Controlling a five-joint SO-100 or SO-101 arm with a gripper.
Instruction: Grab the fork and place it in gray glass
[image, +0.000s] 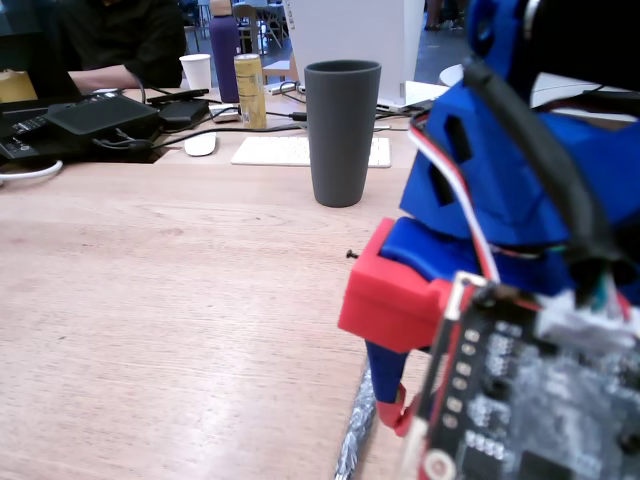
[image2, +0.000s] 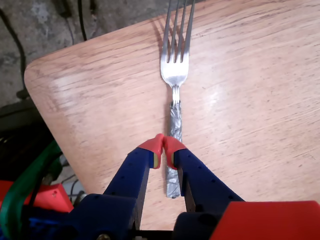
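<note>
Blue gripper with red tips (image2: 163, 152) closed above slim, tape-wrapped metal fork (image2: 174, 102) (grasp unclear); could slip before tall dark gray tumbler (image: 340, 130).

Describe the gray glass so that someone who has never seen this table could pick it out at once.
In the fixed view, look along the far side of the wooden table, just in front of the white keyboard. The gray glass stands upright there, alone on bare wood. It is the tallest, darkest cup: matte, opaque, widening slightly to the rim, unlike the small white paper cup and the gold can behind it.
</note>
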